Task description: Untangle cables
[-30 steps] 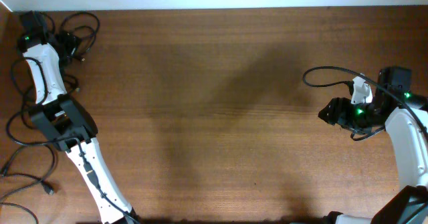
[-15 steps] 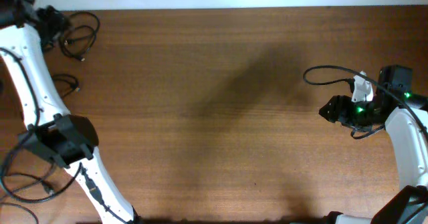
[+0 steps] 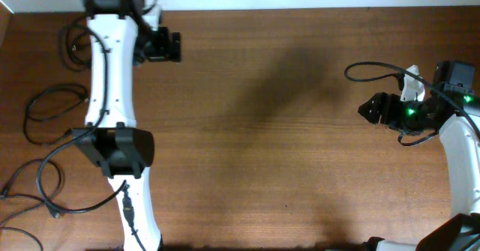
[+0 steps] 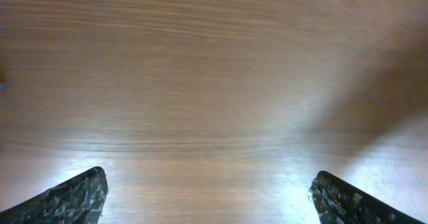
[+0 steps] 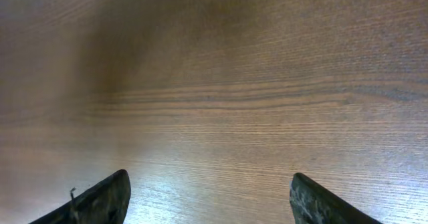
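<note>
Looking down from overhead, the cables (image 3: 45,95) are all bunched along the left edge of the table (image 3: 247,153). One loop is up in the top-left corner, a bigger loop sits at mid-height, and more strands snake down toward the bottom-left, where a small plug (image 3: 54,214) caps a loose end. They're lying flat on the wood, apart from both grippers. The left arm (image 3: 109,79) runs from the bottom of the frame straight up through that area and covers part of the loops. The left gripper (image 3: 171,46) pokes out to the right near the top edge, hanging over plain wood just right of the pile. From the left wrist camera its fingertips (image 4: 70,197) sit in the two bottom corners, spread wide with only wood grain between them. The right gripper (image 3: 369,109) is way over on the right side, a bit above mid-height, pointing left and well apart from the cables. A thin black wire (image 3: 360,70) arcs just above it, and honestly I can't tell if that's the arm's own wiring or a loose cable. Same deal on the right wrist camera: fingertips (image 5: 97,200) far apart in the bottom corners, holding nothing, just table between them.
</note>
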Action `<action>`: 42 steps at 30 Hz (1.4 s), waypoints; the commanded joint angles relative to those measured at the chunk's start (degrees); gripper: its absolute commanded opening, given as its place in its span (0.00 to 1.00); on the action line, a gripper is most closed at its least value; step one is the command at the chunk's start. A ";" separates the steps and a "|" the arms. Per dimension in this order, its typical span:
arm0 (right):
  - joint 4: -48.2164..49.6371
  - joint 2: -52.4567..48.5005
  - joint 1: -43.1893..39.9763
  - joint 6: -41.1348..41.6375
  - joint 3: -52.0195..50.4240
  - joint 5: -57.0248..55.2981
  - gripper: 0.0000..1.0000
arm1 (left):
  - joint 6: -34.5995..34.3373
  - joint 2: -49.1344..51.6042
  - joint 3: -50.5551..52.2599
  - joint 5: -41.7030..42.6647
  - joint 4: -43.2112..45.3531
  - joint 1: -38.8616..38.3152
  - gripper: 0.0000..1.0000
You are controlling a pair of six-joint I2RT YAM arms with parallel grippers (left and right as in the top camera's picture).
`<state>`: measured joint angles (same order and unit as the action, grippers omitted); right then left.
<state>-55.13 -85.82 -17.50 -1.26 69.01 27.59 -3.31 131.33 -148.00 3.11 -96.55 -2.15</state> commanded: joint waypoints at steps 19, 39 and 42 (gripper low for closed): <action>-0.17 -0.07 -0.15 0.20 0.96 -2.80 0.99 | 1.20 -2.56 12.35 0.50 -0.20 -12.59 0.99; -0.17 -0.07 -0.15 0.20 0.96 -2.80 0.99 | 1.20 -2.56 17.86 4.61 0.26 -15.69 0.99; -0.17 -0.07 -0.15 0.20 0.96 -2.80 0.99 | 1.20 -2.56 17.86 4.63 0.26 -15.69 0.99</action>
<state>-55.31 -85.82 -17.50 -1.08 69.01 25.32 -2.74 130.78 -130.48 7.11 -96.42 -17.89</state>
